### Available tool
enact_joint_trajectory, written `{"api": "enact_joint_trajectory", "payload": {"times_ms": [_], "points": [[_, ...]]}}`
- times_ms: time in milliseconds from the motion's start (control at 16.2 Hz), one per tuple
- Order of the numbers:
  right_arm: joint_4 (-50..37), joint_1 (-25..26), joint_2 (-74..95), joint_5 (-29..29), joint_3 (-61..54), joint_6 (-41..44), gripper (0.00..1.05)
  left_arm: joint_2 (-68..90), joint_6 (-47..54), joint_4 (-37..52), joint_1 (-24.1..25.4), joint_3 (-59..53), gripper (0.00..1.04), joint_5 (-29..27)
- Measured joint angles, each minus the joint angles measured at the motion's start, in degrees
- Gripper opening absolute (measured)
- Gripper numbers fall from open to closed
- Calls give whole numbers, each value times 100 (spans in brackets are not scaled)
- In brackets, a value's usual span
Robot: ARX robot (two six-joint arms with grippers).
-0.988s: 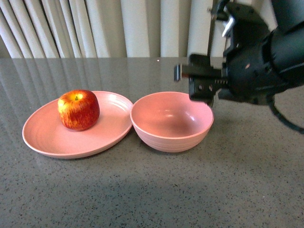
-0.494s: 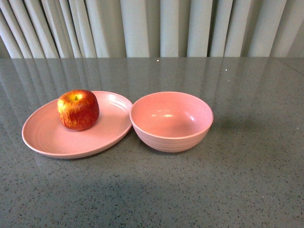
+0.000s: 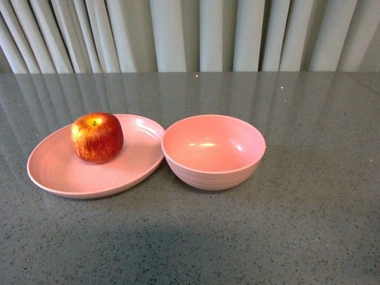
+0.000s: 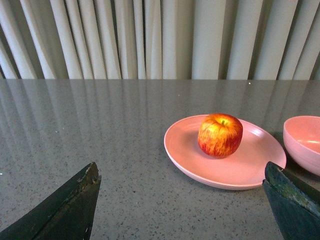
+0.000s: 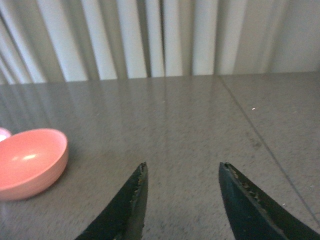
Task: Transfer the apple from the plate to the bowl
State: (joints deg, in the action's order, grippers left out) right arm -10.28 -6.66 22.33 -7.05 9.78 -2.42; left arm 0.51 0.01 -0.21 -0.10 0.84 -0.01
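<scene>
Under the plate (image 3: 59, 172) runs a grey speckled table (image 3: 297, 237), smooth and faintly reflective, with pale pleated curtains (image 3: 178, 35) behind it. The plate is wide, shallow, matte pink, with a low raised rim. Just to its right stands the bowl (image 3: 214, 151), also pink but deeper and narrower, faintly ridged outside and with nothing in it. Its rim meets the plate's or very nearly; I can't tell which.

The apple (image 3: 97, 137) sits on the plate, near the plate's middle, stem up. It is round and glossy, red streaked with yellow. With no long axis to line up on, I'd say any pinch across its middle would do, though the slick skin could slip.

What the next move turns on is which arm reaches it. Neither arm shows in the front view. My left gripper (image 4: 181, 170) has its fingers spread wide with nothing between them. In the left wrist view the apple lies ahead, between the two fingertips and about midway across the plate. My right gripper (image 5: 183, 166) is also parted and holding nothing, more narrowly. It faces bare table beyond the bowl, well away from the plate. The right wrist view shows no apple at all.

I judge the left arm nearer and better aimed, so the pick has not begun.
</scene>
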Motion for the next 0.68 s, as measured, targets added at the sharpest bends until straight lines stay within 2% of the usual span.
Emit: {"api": "enact_joint_trajectory", "payload": {"times_ms": [62,123,247,494,556,679], "points": [[66,474,-398,542,-286,90,35,0,0,0,0,0,98,2],[39,715,-516,597,-310,105,24,0,0,0,0,0,98,-2],[46,662,-726,710,-391,149,1,0,0,0,0,0,98,0],[256,667,-1161,708,-678,195,2,0,0,0,0,0,98,0],[1104,667,-2026,708,-782,201,2,0,0,-2,0,0,98,-2],[1040,667,-2208,704,-903,203,2,0,0,0,0,0,98,0]]}}
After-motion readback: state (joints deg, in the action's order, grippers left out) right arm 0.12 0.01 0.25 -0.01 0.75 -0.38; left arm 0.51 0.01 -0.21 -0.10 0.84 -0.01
